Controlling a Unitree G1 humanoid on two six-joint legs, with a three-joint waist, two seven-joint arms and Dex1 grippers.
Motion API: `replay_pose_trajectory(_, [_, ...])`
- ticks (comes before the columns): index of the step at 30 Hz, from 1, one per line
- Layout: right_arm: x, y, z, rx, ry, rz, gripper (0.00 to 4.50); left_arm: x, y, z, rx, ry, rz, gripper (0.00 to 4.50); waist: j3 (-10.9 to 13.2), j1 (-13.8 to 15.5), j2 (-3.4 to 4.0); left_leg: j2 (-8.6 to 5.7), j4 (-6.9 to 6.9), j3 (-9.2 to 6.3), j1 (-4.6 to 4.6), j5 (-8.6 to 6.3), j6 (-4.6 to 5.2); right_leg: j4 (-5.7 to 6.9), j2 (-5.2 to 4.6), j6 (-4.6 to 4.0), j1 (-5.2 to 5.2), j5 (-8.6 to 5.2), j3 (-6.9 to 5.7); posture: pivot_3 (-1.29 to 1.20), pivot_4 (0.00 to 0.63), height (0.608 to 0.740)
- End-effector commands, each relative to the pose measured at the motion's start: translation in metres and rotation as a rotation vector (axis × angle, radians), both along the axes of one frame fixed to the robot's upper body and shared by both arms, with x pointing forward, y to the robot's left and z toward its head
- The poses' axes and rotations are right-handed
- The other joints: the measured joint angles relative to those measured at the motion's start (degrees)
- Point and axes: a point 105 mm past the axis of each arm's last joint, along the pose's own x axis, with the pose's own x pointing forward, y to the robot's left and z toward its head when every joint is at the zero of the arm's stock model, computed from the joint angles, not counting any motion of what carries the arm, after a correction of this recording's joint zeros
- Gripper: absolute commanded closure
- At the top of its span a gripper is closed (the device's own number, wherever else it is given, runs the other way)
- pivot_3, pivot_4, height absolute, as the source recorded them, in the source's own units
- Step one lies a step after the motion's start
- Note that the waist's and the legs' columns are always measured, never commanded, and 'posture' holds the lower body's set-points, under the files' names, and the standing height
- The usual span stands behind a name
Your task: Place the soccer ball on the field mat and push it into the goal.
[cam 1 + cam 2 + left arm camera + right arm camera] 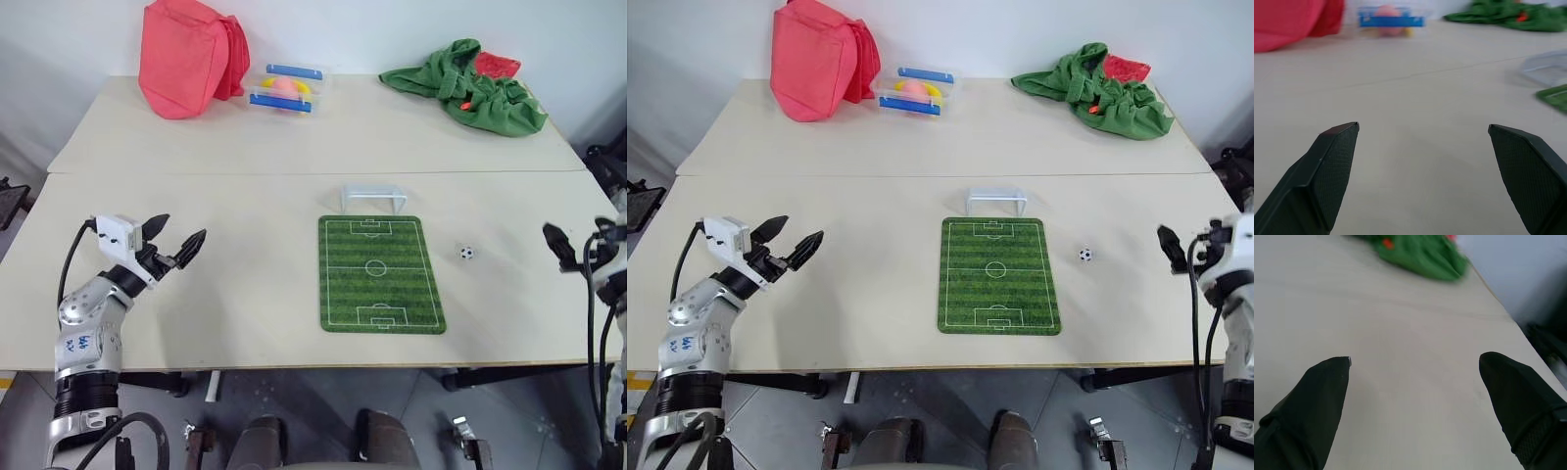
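The soccer ball is tiny, white with black patches, and lies on the bare table just right of the field mat. The mat is a green striped rectangle with white pitch lines, lying flat at the table's centre. The goal, a low white frame, stands at the mat's far end. My left gripper hovers open over the table's left side, far from the mat, with nothing between its fingers. My right gripper stands open at the table's right edge, right of the ball and apart from it, also with nothing between its fingers.
A red bag sits at the back left. Beside it is a clear box with blue bars holding a pink-and-yellow ball. A crumpled green cloth lies at the back right. A seam crosses the table behind the goal.
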Motion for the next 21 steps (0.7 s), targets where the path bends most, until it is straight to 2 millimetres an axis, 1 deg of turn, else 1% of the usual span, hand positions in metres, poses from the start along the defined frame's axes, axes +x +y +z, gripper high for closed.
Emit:
replay_pose_trajectory(1, [0.011, 0.038, 0.006, -0.037, 0.064, 0.174, 0.07, -0.008, -0.027, 0.015, 0.054, -0.030, -0.172, 0.00, 0.0, 0.0, 0.00, 0.01, 0.01, 0.00, 0.00, 0.00, 0.00, 0.00, 0.02, -0.01, 0.00, 0.01, 0.00, 0.00, 0.150, 0.740])
replay_pose_trajectory(3, [0.018, 0.063, -0.004, -0.070, 0.131, 0.303, 0.07, -0.015, -0.042, 0.017, 0.035, -0.006, -0.302, 0.00, 0.0, 0.0, 0.00, 0.06, 0.01, 0.01, -0.01, -0.01, -0.02, 0.00, 0.06, -0.01, -0.01, 0.01, 0.00, 0.00, 0.150, 0.740])
replay_pose_trajectory(5, [0.022, 0.075, -0.015, -0.087, 0.200, 0.366, 0.07, -0.017, -0.050, 0.017, 0.037, 0.005, -0.364, 0.00, 0.0, 0.2, 0.00, 0.11, 0.01, 0.01, -0.03, -0.03, -0.05, 0.00, 0.12, -0.02, -0.04, 0.01, -0.01, 0.00, 0.150, 0.740])
replay_pose_trajectory(6, [0.023, 0.077, -0.020, -0.093, 0.222, 0.380, 0.07, -0.016, -0.051, 0.016, 0.043, 0.008, -0.369, 0.00, 0.0, 0.2, 0.00, 0.11, 0.01, 0.01, -0.05, -0.03, -0.05, 0.00, 0.12, -0.02, -0.07, 0.01, -0.01, 0.00, 0.150, 0.740])
replay_pose_trajectory(11, [0.020, 0.080, -0.040, -0.091, 0.324, 0.436, 0.07, -0.020, -0.056, 0.013, 0.044, 0.021, -0.384, 0.00, 0.0, 0.2, -0.01, 0.10, 0.00, 0.02, -0.21, -0.03, -0.05, -0.01, 0.12, -0.02, -0.21, 0.01, -0.02, 0.00, 0.150, 0.740])
replay_pose_trajectory(14, [0.017, 0.074, -0.055, -0.072, 0.372, 0.414, 0.07, -0.027, -0.058, 0.007, 0.039, 0.039, -0.388, 0.00, 0.0, 0.1, 0.00, 0.12, 0.00, 0.03, -0.21, -0.03, -0.06, -0.01, 0.14, -0.02, -0.23, 0.01, -0.02, 0.00, 0.150, 0.740])
replay_pose_trajectory(16, [0.016, 0.070, -0.059, -0.057, 0.379, 0.397, 0.07, -0.029, -0.058, 0.006, 0.041, 0.045, -0.387, 0.00, 0.0, 0.1, 0.00, 0.12, 0.01, 0.05, -0.21, -0.03, -0.06, -0.01, 0.14, -0.02, -0.23, 0.01, -0.01, 0.00, 0.150, 0.740])
replay_pose_trajectory(21, [0.010, 0.071, -0.076, -0.050, 0.430, 0.411, 0.07, -0.031, -0.058, 0.005, 0.036, 0.051, -0.383, 0.00, 0.0, 0.1, 0.00, 0.16, 0.07, 0.07, -0.21, -0.03, -0.06, 0.01, 0.16, -0.04, -0.23, 0.02, 0.01, 0.00, 0.150, 0.740])
